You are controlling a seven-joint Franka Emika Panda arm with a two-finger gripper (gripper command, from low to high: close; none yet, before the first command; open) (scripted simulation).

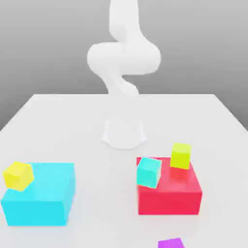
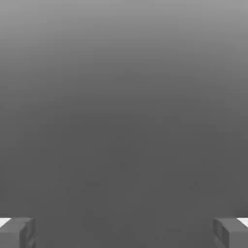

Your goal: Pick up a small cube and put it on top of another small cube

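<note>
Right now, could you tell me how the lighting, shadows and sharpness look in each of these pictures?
Exterior view: soft, even light, no glare; the arm is washed-out white and hazy; no clear shadows lie under the red block or cyan block; the purple cube is cut off by the frame edge. Hand view: a smooth grey gradient, darker toward the open pincer, whose fingertips look soft.

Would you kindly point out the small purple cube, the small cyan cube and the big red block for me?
Small purple cube (image 1: pixel 170 243): exterior view, on its top face.
Small cyan cube (image 1: pixel 148 173): exterior view, on its front face.
Big red block (image 1: pixel 169 198): exterior view, on its front face.
</note>
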